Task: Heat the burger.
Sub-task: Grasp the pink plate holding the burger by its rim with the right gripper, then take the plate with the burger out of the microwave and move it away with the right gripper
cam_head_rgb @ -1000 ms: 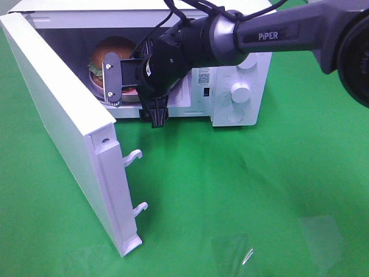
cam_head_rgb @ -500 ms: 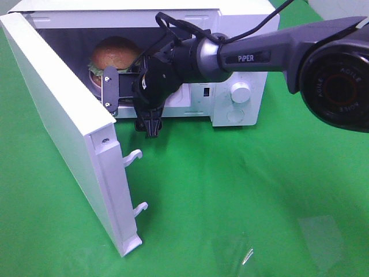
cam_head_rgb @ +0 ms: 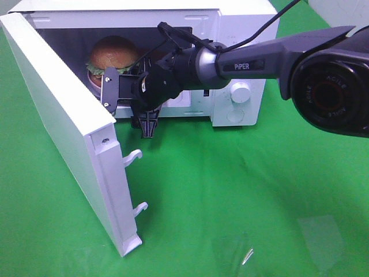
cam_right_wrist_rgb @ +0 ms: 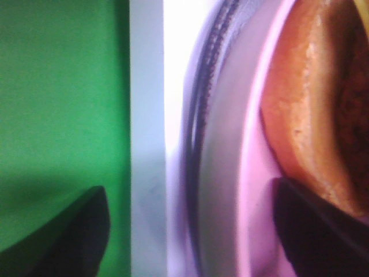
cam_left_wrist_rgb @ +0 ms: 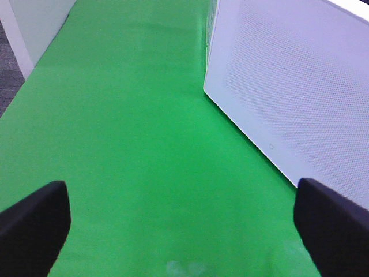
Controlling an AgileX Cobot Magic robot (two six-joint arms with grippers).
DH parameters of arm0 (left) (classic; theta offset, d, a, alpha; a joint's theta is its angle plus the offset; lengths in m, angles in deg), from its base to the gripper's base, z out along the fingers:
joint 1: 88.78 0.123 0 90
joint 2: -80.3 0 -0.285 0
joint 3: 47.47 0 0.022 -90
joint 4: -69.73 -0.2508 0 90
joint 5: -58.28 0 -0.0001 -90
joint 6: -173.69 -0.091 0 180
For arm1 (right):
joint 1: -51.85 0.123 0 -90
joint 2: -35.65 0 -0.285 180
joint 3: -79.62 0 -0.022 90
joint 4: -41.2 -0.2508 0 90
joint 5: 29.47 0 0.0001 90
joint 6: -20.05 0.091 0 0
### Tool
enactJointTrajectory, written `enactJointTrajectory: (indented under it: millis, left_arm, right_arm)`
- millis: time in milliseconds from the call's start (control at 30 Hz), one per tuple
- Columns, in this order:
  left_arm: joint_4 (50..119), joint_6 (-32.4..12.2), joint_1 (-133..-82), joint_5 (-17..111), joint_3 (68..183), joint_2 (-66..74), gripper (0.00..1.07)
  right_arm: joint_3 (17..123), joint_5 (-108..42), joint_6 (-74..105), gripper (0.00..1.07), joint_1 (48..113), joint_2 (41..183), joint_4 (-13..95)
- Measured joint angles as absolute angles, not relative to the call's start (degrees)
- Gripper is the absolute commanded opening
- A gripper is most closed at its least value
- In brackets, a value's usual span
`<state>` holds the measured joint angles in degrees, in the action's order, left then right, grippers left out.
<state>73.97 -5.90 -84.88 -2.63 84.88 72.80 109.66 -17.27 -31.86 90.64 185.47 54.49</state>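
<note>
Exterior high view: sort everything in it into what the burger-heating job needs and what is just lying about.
For the job:
burger
pink plate under it
microwave
its open door
control knob
right arm, at the opening

Just there:
green cloth
left jaws, open and idle over the cloth, seen only in the left wrist view

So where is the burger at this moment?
In the high view the burger sits at upper left inside the open microwave, on a pink plate. The right claw is just in front of it at the opening.
</note>
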Motion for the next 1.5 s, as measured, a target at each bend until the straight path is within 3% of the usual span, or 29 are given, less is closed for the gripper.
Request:
enactJointTrajectory:
  millis: [33,67,100,133,167,200,267,1033,1500]
  left_arm:
    - [73.97,-5.90,-84.88,-2.63,84.88,72.80,1.00]
    - [73.97,-5.90,-84.88,-2.63,84.88,72.80,1.00]
    - [73.97,-5.90,-84.88,-2.63,84.88,72.80,1.00]
    - [73.97,-5.90,-84.88,-2.63,84.88,72.80,1.00]
    - [73.97,-5.90,-84.88,-2.63,84.88,72.80,1.00]
    - [73.97,-5.90,-84.88,-2.63,84.88,72.80,1.00]
    - [73.97,-5.90,-84.88,-2.63,84.88,72.80,1.00]
    - [73.97,-5.90,-84.88,-2.63,84.88,72.80,1.00]
    - [73.97,-5.90,-84.88,-2.63,84.88,72.80,1.00]
  right_arm:
    - [109.72,-17.61,-31.86,0.48,90.64,185.47,54.49]
    - [109.72,-17.61,-31.86,0.48,90.64,185.47,54.49]
    - [109.89,-17.27,-31.92,0.32,90.64,185.36,54.26]
    - [109.89,-17.27,-31.92,0.32,90.64,185.36,54.26]
    - [109.89,-16.35,-31.92,0.18,90.98,184.73,53.69]
    - [109.89,-16.35,-31.92,0.18,90.98,184.73,53.69]
    - [109.89,-14.29,-31.92,0.02,91.44,183.75,52.43]
    - [108.52,-1.34,-41.66,0.00,90.64,177.68,48.70]
    - [95.39,-5.18,-48.48,0.00,90.81,169.54,46.24]
